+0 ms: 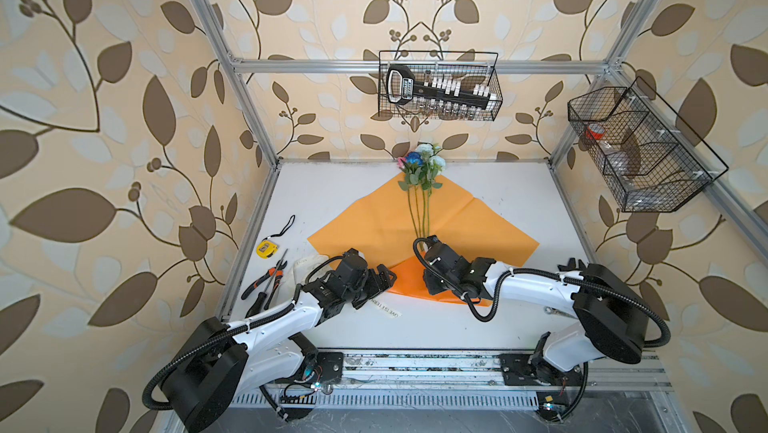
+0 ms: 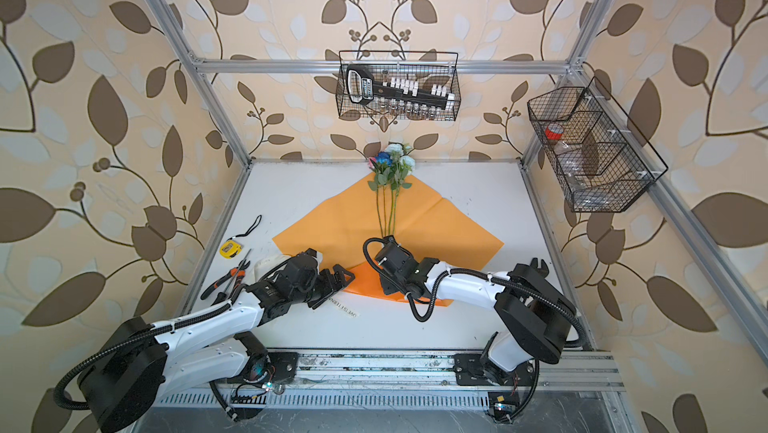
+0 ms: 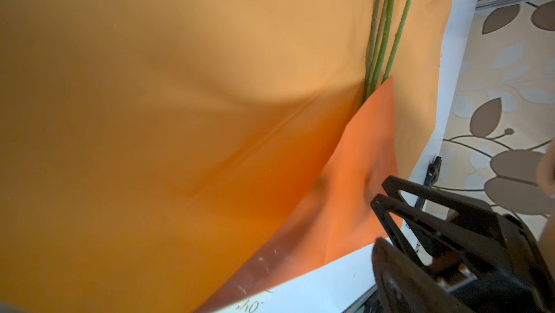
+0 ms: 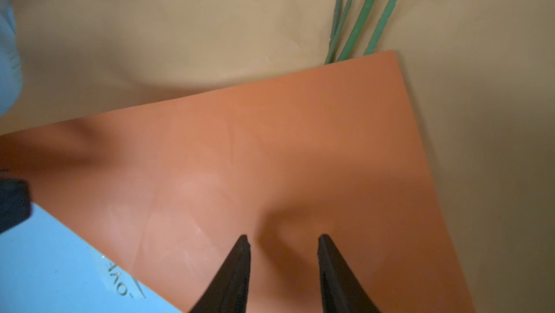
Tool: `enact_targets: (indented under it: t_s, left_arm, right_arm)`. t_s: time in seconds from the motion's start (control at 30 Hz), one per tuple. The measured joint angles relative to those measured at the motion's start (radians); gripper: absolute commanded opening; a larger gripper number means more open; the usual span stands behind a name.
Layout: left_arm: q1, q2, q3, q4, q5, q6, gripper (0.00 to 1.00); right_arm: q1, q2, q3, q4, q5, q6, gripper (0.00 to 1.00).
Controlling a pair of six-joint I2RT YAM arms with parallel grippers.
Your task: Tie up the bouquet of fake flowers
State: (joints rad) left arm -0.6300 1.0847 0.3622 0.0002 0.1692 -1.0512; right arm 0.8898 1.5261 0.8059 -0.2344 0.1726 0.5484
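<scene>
We show the pink, blue and white fake-flower bouquet (image 1: 420, 169) lying on orange wrapping paper (image 1: 478, 223) mid-way across the white surface (image 1: 316, 198), stem ends under the folded corner. The right tool (image 4: 283, 239) stands half parted above that fold and the left tool (image 1: 377, 289) is spread wide; both hold nothing.

bare table (image 1: 528, 202) right of the orange paper (image 1: 365, 223) is open for a pass, same for the far left corner. left edge is crowded: tape measure (image 1: 267, 249), pliers (image 1: 272, 272) and screwdriver (image 1: 258, 301) lie close together. flower stems (image 1: 420, 215) run down the paper's middle. lettered ribbon (image 1: 388, 313) lies on the near strip. left gripper (image 1: 377, 287) and right gripper (image 4: 282, 239) sit near each other at the paper's near fold, with only a narrow gap between them.
</scene>
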Motion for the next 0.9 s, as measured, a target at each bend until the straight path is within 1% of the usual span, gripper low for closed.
enact_targets:
  t_s: [0.13, 0.2, 0.3, 0.4, 0.53, 0.7, 0.8, 0.9]
  left_arm:
    - [-0.006, 0.005, 0.001, -0.023, -0.050, 0.003, 0.94]
    - [-0.006, 0.006, 0.003, -0.043, -0.080, 0.008, 0.89]
    - [-0.006, 0.005, 0.005, -0.065, -0.134, 0.010, 0.85]
    - [-0.006, 0.001, 0.002, -0.061, -0.174, 0.006, 0.84]
    - [-0.006, -0.009, -0.024, -0.014, -0.203, 0.008, 0.82]
    - [-0.006, -0.044, -0.064, 0.049, -0.250, 0.041, 0.83]
    - [-0.005, -0.091, -0.095, 0.080, -0.284, 0.058, 0.85]
    - [-0.003, -0.119, -0.109, 0.080, -0.319, 0.063, 0.84]
  right_arm:
    - [0.000, -0.002, -0.005, 0.000, -0.011, 0.001, 0.35]
    - [0.000, -0.002, -0.014, 0.003, -0.026, 0.005, 0.33]
    - [0.000, -0.002, -0.030, 0.017, -0.063, 0.010, 0.32]
    - [0.000, -0.002, -0.043, 0.027, -0.103, 0.017, 0.32]
    - [0.002, -0.003, -0.045, 0.031, -0.130, 0.027, 0.32]
    - [0.010, -0.010, -0.045, 0.038, -0.156, 0.031, 0.30]
    - [0.037, -0.014, -0.044, 0.045, -0.166, 0.032, 0.28]
    - [0.075, -0.008, -0.031, 0.045, -0.168, 0.033, 0.27]
